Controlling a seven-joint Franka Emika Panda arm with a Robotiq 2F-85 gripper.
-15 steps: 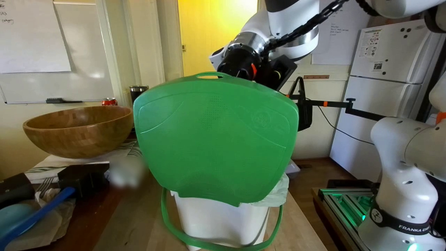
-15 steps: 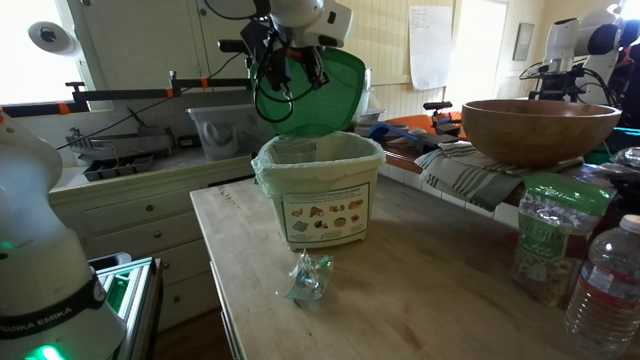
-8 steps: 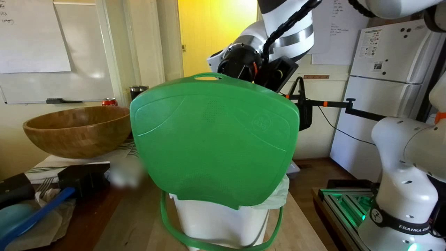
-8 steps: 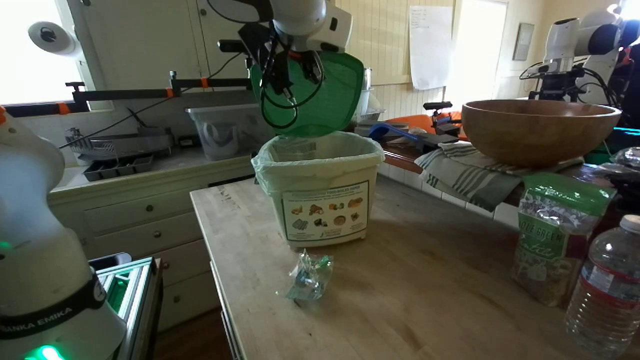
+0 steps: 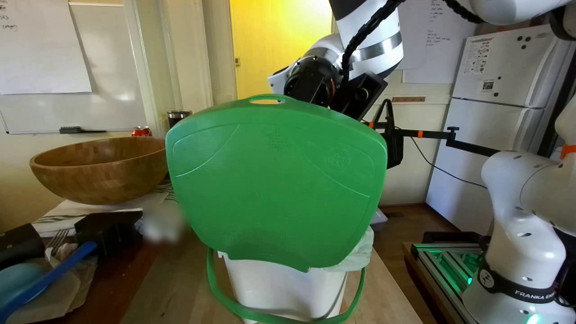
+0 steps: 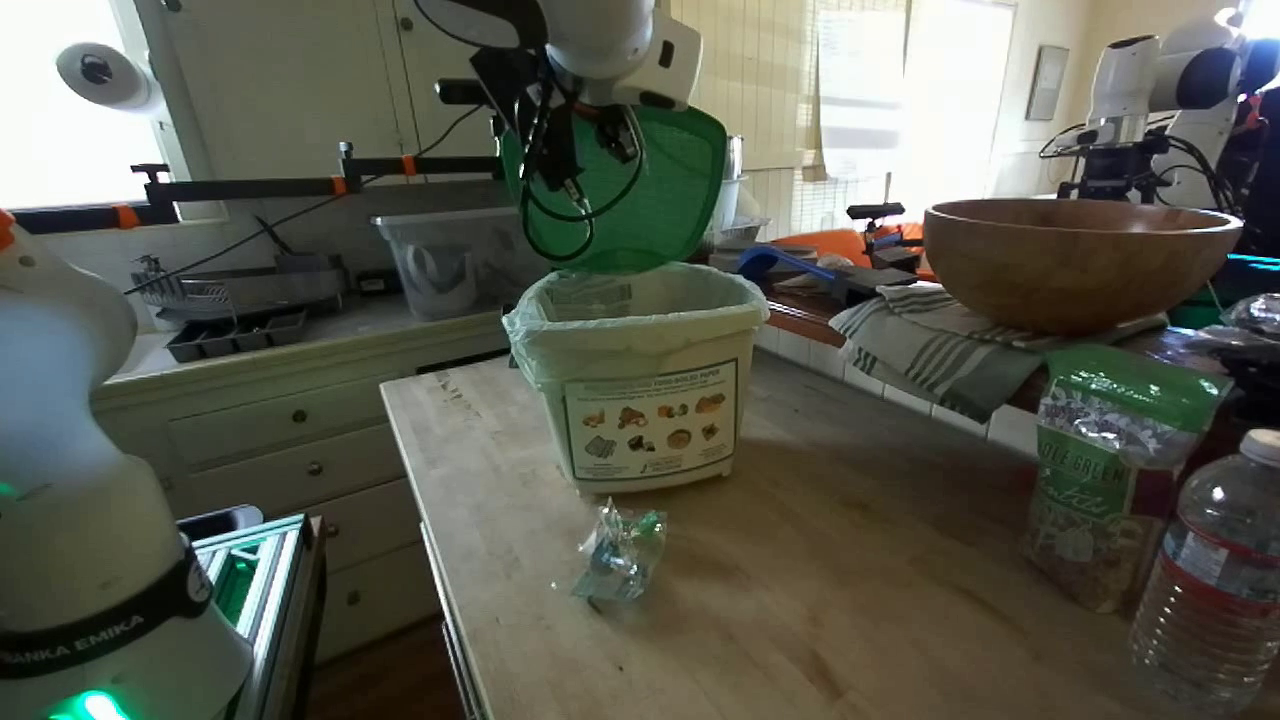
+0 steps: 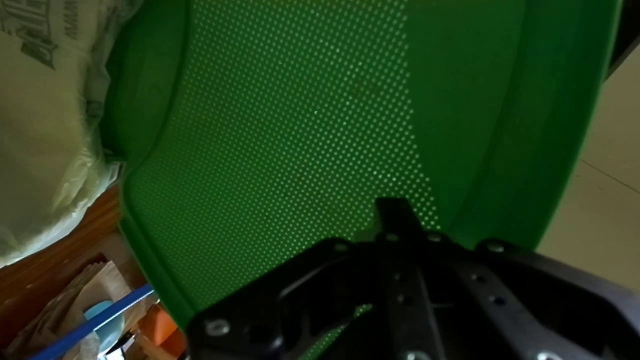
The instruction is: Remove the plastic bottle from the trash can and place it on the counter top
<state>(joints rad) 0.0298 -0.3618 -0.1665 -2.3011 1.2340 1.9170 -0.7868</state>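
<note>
The gripper [image 7: 395, 205], tips together, faces the green lid [image 7: 300, 140], touch unclear; in an exterior view the trash can [image 6: 650, 420], floor hidden, stands near the far edge of the counter top [image 6: 830, 580].

Arm base [image 5: 513, 288]: "FRANKA EMIKA"; trash can [image 6: 655, 425]: "FOOD-SOILED PAPER"; bag [image 6: 1105, 485]: "…OLE GREEN"; liner [image 7: 47, 120]: "WWW".

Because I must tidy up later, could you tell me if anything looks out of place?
Yes: crumpled clear plastic lies on the counter top beside the trash can; it looks like litter, yet lies outside.
</note>
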